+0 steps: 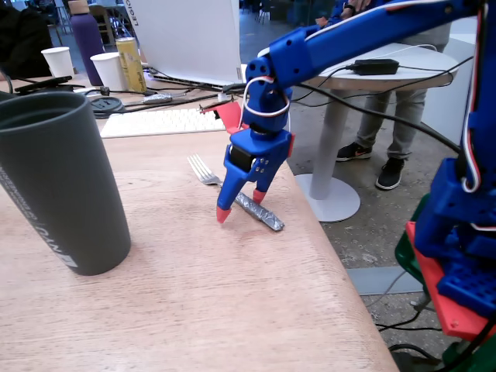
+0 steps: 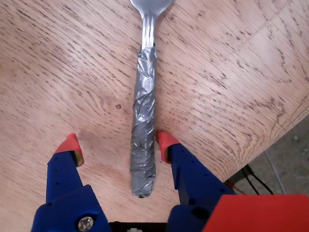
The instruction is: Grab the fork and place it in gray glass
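Observation:
The fork (image 1: 232, 191) lies flat on the wooden table (image 1: 194, 310), tines toward the back, its foil-wrapped handle (image 2: 144, 125) pointing at the table's right edge. My blue gripper (image 1: 240, 205) with red tips stands open, pointing down, one finger on each side of the handle. In the wrist view the gripper (image 2: 118, 142) straddles the handle; the right fingertip (image 2: 165, 140) sits close against the foil and the left one is farther off. The gray glass (image 1: 58, 178) stands upright at the left of the fixed view, apart from the gripper.
Behind the fork lie a white keyboard (image 1: 159, 122), cables, two white paper cups (image 1: 108, 71), a yellow can and a purple bottle (image 1: 87, 35). The table's right edge (image 1: 333, 248) runs close to the fork handle. A round white table (image 1: 372, 74) and a person's legs stand beyond.

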You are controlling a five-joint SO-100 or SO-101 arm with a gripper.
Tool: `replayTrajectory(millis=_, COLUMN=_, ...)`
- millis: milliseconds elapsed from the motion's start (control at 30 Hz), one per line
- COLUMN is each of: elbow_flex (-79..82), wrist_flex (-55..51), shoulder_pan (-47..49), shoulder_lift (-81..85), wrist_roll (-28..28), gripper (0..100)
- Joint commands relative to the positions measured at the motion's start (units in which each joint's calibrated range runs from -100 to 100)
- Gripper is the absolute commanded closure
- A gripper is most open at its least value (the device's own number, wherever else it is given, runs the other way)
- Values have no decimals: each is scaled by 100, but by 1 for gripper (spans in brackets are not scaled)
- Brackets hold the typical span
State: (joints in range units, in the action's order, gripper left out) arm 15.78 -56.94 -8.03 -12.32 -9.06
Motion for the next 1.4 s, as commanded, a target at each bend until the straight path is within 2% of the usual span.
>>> replayTrajectory(millis=0, elbow_flex=-110, wrist_flex=-127, shoulder_pan=-111, shoulder_lift=-11, wrist_roll=-39, gripper=65)
replayTrajectory(millis=233, elbow_flex=-110, wrist_flex=-136, shoulder_pan=-161, shoulder_lift=-29, wrist_roll=-39, gripper=67)
replayTrajectory(millis=267, elbow_flex=-110, wrist_flex=-136, shoulder_pan=-178, shoulder_lift=-29, wrist_roll=-39, gripper=70)
replayTrajectory(millis=300, elbow_flex=-110, wrist_flex=-136, shoulder_pan=-314, shoulder_lift=-29, wrist_roll=-39, gripper=77)
replayTrajectory(millis=333, elbow_flex=-101, wrist_flex=-136, shoulder_pan=-618, shoulder_lift=-29, wrist_roll=0, gripper=100)
replayTrajectory(millis=800, elbow_flex=-91, wrist_flex=-136, shoulder_pan=-550, shoulder_lift=-54, wrist_roll=20, gripper=100)
replayTrajectory(millis=1033, elbow_flex=-91, wrist_flex=-136, shoulder_pan=-449, shoulder_lift=1584, wrist_roll=34, gripper=100)
replayTrajectory(millis=1167, elbow_flex=-91, wrist_flex=-136, shoulder_pan=-415, shoulder_lift=2424, wrist_roll=601, gripper=100)
replayTrajectory(millis=1367, elbow_flex=-91, wrist_flex=-21, shoulder_pan=-415, shoulder_lift=3582, wrist_roll=957, gripper=100)
